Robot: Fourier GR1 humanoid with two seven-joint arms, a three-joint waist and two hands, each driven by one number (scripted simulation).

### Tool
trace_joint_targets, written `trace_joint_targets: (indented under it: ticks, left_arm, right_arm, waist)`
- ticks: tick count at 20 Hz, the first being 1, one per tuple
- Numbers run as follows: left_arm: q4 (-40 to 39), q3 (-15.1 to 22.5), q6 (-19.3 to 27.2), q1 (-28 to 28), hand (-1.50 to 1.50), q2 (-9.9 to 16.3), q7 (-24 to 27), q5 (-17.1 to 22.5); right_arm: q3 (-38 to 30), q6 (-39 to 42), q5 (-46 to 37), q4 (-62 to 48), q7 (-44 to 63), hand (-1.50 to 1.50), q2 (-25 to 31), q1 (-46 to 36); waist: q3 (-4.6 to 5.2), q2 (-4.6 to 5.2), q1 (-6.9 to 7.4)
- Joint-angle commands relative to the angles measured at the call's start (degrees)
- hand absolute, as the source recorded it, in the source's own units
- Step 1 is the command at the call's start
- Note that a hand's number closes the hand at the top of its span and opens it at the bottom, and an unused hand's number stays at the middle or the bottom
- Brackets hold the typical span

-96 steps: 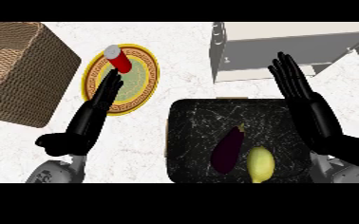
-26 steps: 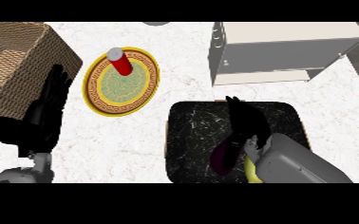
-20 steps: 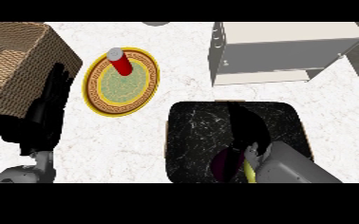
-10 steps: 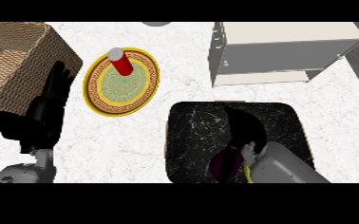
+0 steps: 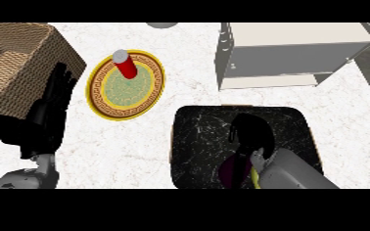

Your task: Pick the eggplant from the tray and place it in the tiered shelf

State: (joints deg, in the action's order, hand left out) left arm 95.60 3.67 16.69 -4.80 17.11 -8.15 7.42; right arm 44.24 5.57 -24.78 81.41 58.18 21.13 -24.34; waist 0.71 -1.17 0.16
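The dark purple eggplant [image 5: 232, 172] lies in the black marbled tray [image 5: 198, 127] at the lower right. My right hand [image 5: 250, 133] comes down over it from my grey forearm [image 5: 292, 170]. Its fingers are curled round the eggplant's upper part and hide most of it. A sliver of a yellow fruit [image 5: 256, 177] shows beside the eggplant, against my wrist. The white and grey tiered shelf [image 5: 289, 54] stands beyond the tray at the upper right. My left hand [image 5: 51, 103] rests open at the left edge, fingers up.
A wicker basket [image 5: 29, 63] fills the upper left corner, right beside my left hand. A yellow patterned plate [image 5: 127, 93] with a red can [image 5: 126, 66] on its far rim lies between the basket and the tray. White counter shows between them.
My right arm swung in over the tray, and the hand sank onto the eggplant and curled its fingers. My left hand withdrew to the left edge; it hardly moved in the last second.
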Motion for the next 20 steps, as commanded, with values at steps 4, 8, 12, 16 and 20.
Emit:
trace_joint_targets:
  ticks: [4,8,12,16,20]
  left_arm:
    - [-0.81,-1.01,-1.62,1.44,0.0,-0.71,2.5,0.42]
    - [2.01,-1.58,-1.73,2.44,0.0,-0.3,-0.58,-0.27]
    - [4.39,-2.47,-2.86,4.14,0.0,-0.5,-0.53,-0.31]
    - [0.52,-2.31,-3.05,1.74,0.0,-1.23,-0.41,-0.92]
    - [1.49,-2.83,-2.69,2.28,0.0,-1.24,-0.8,-0.36]
  right_arm:
    - [4.55,-8.16,-12.24,-0.45,-13.57,1.5,4.79,5.92]
    - [2.4,-10.51,-14.1,3.47,-16.73,1.5,4.78,9.82]
    - [-3.48,-5.84,-10.42,14.61,-14.34,1.5,4.51,10.71]
    - [-5.37,-5.34,-11.94,24.94,-9.33,1.5,3.51,9.84]
    - [-12.38,-10.76,-9.28,35.15,-5.12,1.5,0.49,9.21]
  waist:
    - [-0.72,1.15,-0.1]
    - [-0.73,1.09,-0.12]
    - [-0.7,1.02,-0.23]
    - [-0.67,0.98,-0.67]
    - [-0.67,0.66,-1.44]
